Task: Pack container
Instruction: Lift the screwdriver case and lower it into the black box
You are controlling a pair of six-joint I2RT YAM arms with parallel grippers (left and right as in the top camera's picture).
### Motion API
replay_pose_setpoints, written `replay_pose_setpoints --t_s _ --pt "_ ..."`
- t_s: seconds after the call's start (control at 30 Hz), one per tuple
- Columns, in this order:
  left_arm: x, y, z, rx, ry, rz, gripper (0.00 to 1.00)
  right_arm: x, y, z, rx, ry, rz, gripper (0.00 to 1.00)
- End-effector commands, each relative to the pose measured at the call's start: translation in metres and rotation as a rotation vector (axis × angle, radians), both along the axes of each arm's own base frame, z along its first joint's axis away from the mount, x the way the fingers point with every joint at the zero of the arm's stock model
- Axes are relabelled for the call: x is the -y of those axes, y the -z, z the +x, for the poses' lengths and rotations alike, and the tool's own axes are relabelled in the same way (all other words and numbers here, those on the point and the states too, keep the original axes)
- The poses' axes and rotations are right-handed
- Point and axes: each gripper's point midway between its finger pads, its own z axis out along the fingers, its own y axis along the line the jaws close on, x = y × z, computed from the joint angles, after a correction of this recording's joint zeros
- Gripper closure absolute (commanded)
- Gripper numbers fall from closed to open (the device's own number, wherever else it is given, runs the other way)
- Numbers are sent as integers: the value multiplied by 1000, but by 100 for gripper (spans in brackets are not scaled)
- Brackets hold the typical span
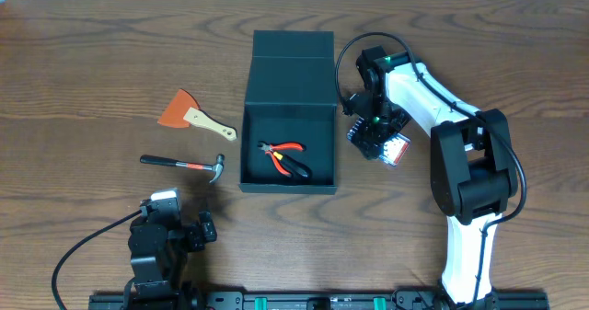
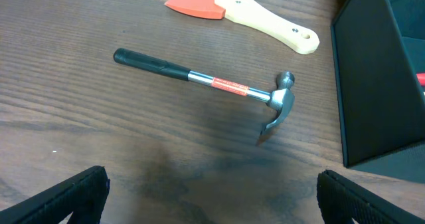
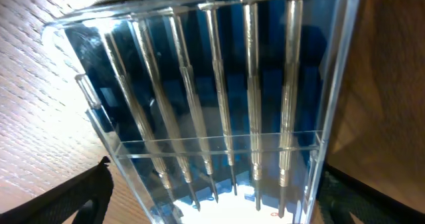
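Observation:
The container (image 1: 288,75) is a black box standing open in the middle of the table, its flap lid folded back. It also shows at the right edge of the left wrist view (image 2: 372,84). Red-handled pliers (image 1: 283,158) lie inside it. My right gripper (image 1: 375,131) is open, low over a clear blue case of bits (image 1: 396,150) just right of the box. The case (image 3: 219,84) fills the right wrist view, and the fingers (image 3: 212,207) straddle its near end. My left gripper (image 2: 212,201) is open and empty at the front left.
A hammer (image 1: 184,164) with a black grip lies left of the box, also seen in the left wrist view (image 2: 219,84). An orange scraper (image 1: 193,115) with a wooden handle lies behind it and shows in the left wrist view (image 2: 239,4).

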Motion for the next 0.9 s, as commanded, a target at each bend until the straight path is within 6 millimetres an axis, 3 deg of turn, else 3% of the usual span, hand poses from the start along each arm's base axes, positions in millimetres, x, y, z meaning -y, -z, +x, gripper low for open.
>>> replay_pose_setpoints --t_s 0.0,0.17,0.47,0.7,0.87 --pt "-1 5 -1 -16 -3 11 1 -3 -5 1 24 -19 -4 7" --pt "-1 5 -1 -16 -3 11 1 -1 4 -4 20 -20 -5 9" --pt "-1 5 -1 -16 -3 11 2 -1 7 -7 13 -21 -6 27" --pt "-1 5 -1 -16 -3 11 1 -7 2 -1 33 19 6 30" --pt "-1 5 -1 -16 -3 11 1 -18 -12 8 82 24 21 32"
